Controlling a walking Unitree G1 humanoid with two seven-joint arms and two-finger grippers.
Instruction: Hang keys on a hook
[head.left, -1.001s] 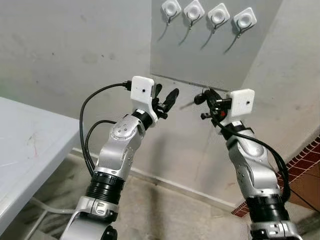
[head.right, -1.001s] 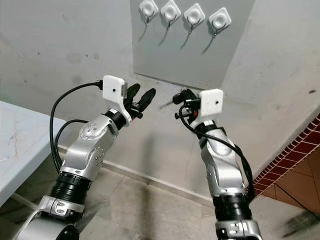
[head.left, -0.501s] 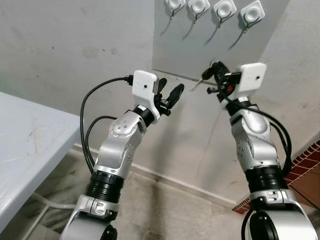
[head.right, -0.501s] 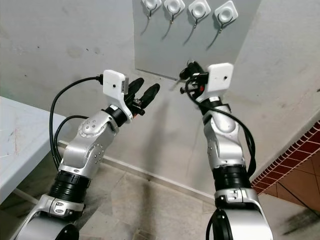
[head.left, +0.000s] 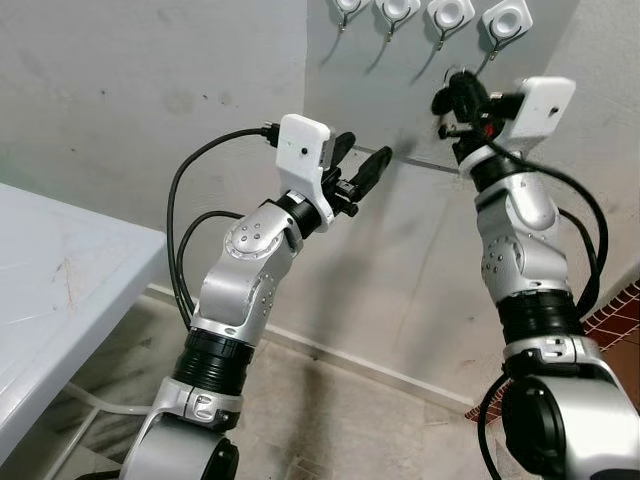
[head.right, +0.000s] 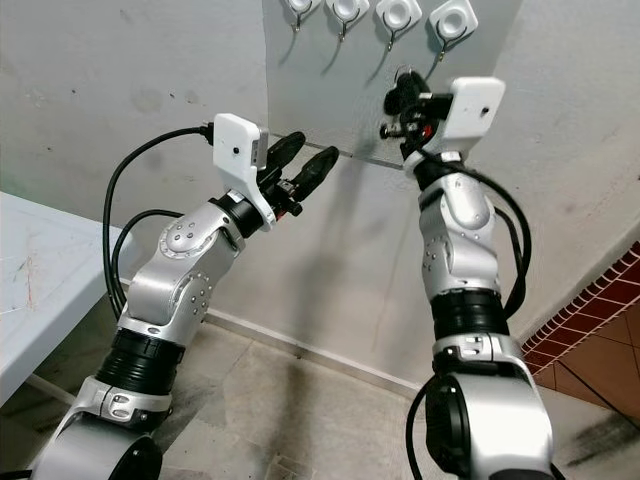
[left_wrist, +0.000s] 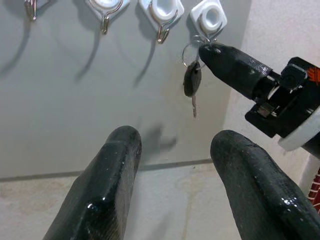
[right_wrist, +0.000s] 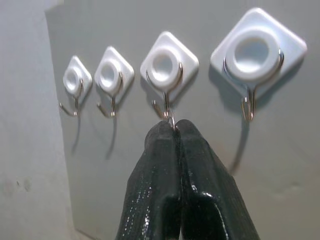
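- The right pincer (left_wrist: 210, 50) is raised to the row of four white hooks (right_wrist: 170, 67) on the grey panel (head.left: 370, 90) of the wall, its two black fingers pressed together on the thin metal key ring (left_wrist: 189, 50).
- In the right wrist view the closed fingertips (right_wrist: 172, 131) sit just under the metal prong of the second hook from the right end of the row, with a sliver of the ring showing between them and the prong; whether the ring touches the hook cannot be told.
- The key (left_wrist: 192, 82) hangs from the ring below the fingertips, in front of the panel. Its long axis is upright: the dark head is at the top, next to the ring, and the slim metal blade points straight down.
- In the left wrist view the ring lies just beside the hook at the end of the row nearest the right arm.
- The left pincer (head.left: 352, 175) is held up lower and to the left, near the panel's bottom edge, well apart from the key. Its fingers (left_wrist: 107, 185) are spread wide and hold nothing, pointing up toward the hooks.
- A pale counter (head.left: 60, 290) stands at the robot's left, against the wall.
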